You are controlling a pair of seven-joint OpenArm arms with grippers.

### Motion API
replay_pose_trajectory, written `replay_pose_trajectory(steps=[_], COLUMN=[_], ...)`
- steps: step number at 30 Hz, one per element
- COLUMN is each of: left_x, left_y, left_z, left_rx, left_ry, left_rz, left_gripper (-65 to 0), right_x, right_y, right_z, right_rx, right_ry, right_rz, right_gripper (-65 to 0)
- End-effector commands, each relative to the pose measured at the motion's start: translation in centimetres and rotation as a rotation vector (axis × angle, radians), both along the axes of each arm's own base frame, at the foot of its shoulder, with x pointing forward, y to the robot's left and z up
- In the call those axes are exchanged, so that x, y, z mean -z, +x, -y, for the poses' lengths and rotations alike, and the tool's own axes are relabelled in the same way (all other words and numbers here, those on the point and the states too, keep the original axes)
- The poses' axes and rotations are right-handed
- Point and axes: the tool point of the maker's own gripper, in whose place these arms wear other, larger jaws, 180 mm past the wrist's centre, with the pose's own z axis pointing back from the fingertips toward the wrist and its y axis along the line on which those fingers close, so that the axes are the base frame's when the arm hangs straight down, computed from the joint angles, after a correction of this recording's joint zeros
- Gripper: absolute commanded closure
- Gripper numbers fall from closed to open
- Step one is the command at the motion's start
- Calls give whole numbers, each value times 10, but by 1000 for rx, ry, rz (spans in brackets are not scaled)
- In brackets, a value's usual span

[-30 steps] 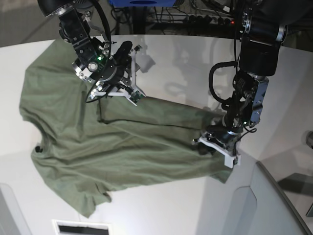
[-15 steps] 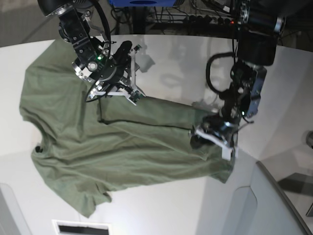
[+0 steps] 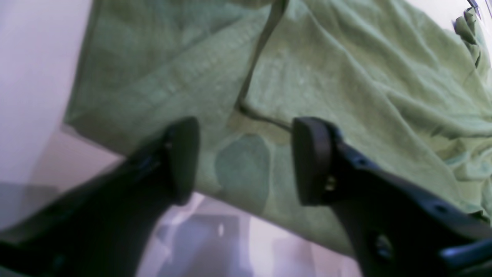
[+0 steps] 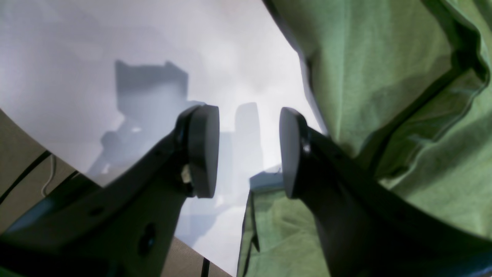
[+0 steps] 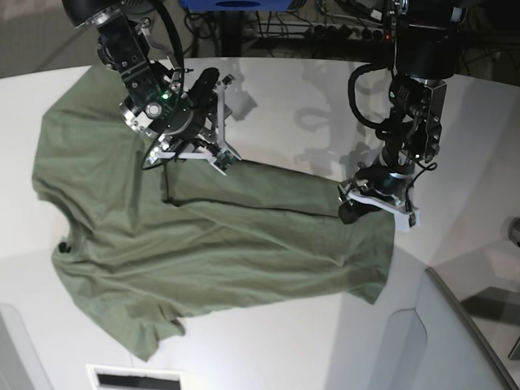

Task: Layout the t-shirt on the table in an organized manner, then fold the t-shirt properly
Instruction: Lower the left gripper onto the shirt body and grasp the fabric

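Lying spread across the white table (image 5: 325, 106), the green t-shirt (image 5: 203, 244) covered most of the near side in the base view, wrinkled, with one sleeve reaching toward the lower edge and the hem end stretched out toward the right of that view. A long fold ran through the cloth from under one arm's tool toward the other.

The left gripper (image 5: 379, 204) hung over the hem corner of the shirt, at the right of the base view. Its wrist camera showed the two dark fingers (image 3: 311, 161) standing well apart above the cloth, with a hemmed edge and a shaded patch of fabric visible in the gap between them; nothing was clamped in that gap, and the pads looked clear of the cloth.

The right gripper (image 4: 249, 152) sat at the upper left of the base view, over the top edge of the shirt where the cloth met bare table. Its fingers (image 4: 203, 150) were partly parted, and through the gap white tabletop and shadow showed, with a corner of green cloth at its lower part. The shirt's folded edge lay just beside the right-hand finger in that view, whether touching it I could not tell. No cloth was pinched between the pads.

A grey panel (image 5: 455, 341) stood at the near right corner.
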Motion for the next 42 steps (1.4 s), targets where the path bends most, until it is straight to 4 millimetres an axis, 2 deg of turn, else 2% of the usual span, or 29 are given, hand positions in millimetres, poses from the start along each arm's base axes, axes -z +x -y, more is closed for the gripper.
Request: replay_pose_trajectory(steps=[1,6,13,24,28,33,35,38,42], left_x=[-17,-19,-5,-12,-9,-9,-9,-8,-12], left_y=[16,23,33,45,46,48,48,49,53], left_z=[-4,-4,3,10,9,19,21,26,26], left_rx=[-5,-11,-31,-29,-35,-30,-29,-28,-27], left_ry=[5,1,-34,-49,-52,-69,-72,-81,-81], left_rz=[61,65,22,42,29,33,33,31,41], left_gripper=[-403,-403,-403,-402,-402,-397,-354,-214,-87], right_x=[-8,-8,-8,-8,-8,-8,-8,-8,-8], right_y=[7,7,7,7,7,7,7,7,7], right_z=[-5,-5,-5,-5,-5,-5,-5,-5,-5], right_rx=[-2,-2,-2,-2,-3,-5,-5,-3,-3], right_ry=[23,23,23,24,25,25,25,24,24], right_rz=[28,28,28,27,27,27,27,27,27], right_gripper=[-233,-233,-233,-233,-233,-233,-233,-233,-233])
